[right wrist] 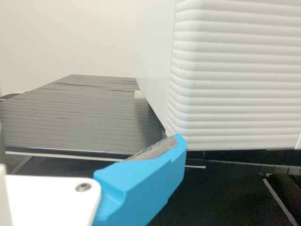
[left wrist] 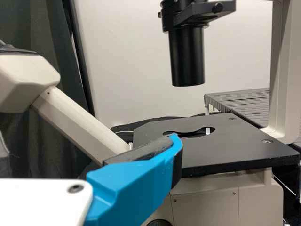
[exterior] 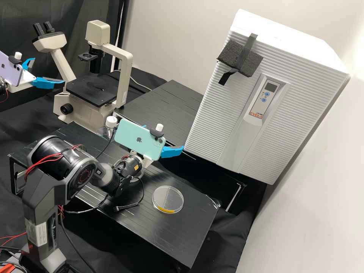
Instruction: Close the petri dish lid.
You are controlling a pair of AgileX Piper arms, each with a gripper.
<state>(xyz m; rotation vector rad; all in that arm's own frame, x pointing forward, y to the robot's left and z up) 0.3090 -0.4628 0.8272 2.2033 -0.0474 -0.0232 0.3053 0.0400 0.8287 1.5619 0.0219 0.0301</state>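
Petri dish (exterior: 167,196) lying flat on the black table (exterior: 182,235), with two robot arms nearby.
The left end effector (exterior: 49,70), by a microscope (exterior: 85,113), and the right end effector (exterior: 163,137) are spread wide. Whether a lid is seated cannot be told; pressing off-centre could tilt it or skid the dish.

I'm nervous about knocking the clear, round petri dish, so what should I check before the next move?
1. Yellow-edged dish flat on black bench: ok.
2. Lid seated: cannot tell.
3. Right blue-fingered gripper open, empty: ok.
4. Right gripper over dish: not ok, it's near the white ribbed cabinet.
5. Left blue-fingered gripper away from dish: ok, near the cream microscope.
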